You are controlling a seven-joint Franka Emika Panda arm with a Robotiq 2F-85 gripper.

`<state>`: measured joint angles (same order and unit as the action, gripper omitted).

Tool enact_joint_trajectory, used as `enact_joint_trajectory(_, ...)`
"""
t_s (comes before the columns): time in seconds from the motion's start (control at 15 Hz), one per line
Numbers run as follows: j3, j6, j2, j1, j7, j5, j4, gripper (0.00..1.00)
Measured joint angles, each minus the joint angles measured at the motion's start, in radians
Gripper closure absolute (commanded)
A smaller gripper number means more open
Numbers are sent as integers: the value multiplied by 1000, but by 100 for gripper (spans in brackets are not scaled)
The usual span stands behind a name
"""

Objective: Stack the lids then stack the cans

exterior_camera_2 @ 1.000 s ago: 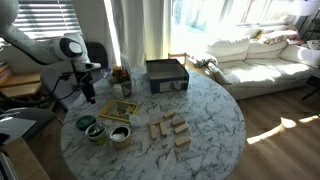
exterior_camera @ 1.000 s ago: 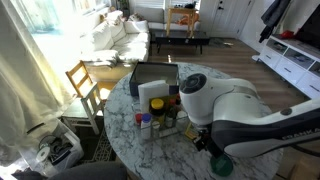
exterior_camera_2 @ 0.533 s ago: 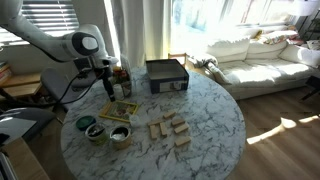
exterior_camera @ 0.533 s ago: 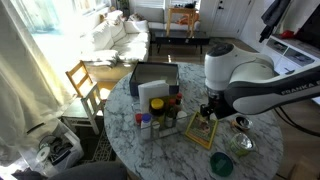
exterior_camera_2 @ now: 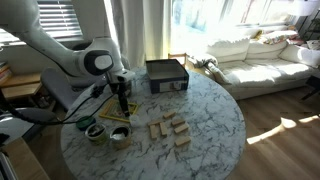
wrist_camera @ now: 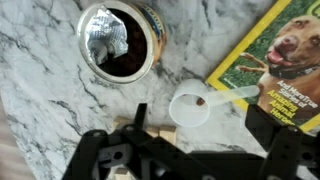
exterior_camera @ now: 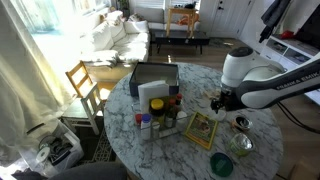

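Note:
My gripper (wrist_camera: 200, 128) hangs open over the marble with nothing between its fingers; it also shows in both exterior views (exterior_camera: 218, 103) (exterior_camera_2: 119, 103). In the wrist view an opened can (wrist_camera: 120, 40) with peeled silvery foil stands up and to the left of the jaws. That can (exterior_camera: 241, 145) (exterior_camera_2: 118, 135) sits near the table edge next to another opened can, with a green lid (exterior_camera: 222, 165) (exterior_camera_2: 95, 131) beyond that. A darker round piece (exterior_camera: 242, 122) (exterior_camera_2: 85, 122) lies beside them; whether it is a lid or a can I cannot tell.
A clear plastic scoop (wrist_camera: 190, 108) lies just ahead of the jaws, beside a dog picture (wrist_camera: 285, 60) (exterior_camera: 203, 128). Spice jars (exterior_camera: 160, 115) and a black box (exterior_camera: 152, 78) (exterior_camera_2: 167, 75) stand further in. Wooden blocks (exterior_camera_2: 168, 130) lie mid-table. A chair (exterior_camera: 85, 85) stands beside the table.
The arm has swung away from the green lid near the table edge toward the picture. The jaws have opened the last bit to full width.

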<state>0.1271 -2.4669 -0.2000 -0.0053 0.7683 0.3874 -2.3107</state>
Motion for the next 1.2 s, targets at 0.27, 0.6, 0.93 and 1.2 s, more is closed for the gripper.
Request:
enact_joint_trajectory(0.27,12,0,-26,-24,-48,-81,-20,0)
enact_joint_trajectory(0.6,19,0,-69,-39,-99,-166,-28,13)
enact_joint_trajectory(0.93,27,0,-85,-43,-132,-223,-28,58)
enact_joint_trajectory(1.2,32,0,-86,-43,-142,-236,-28,89)
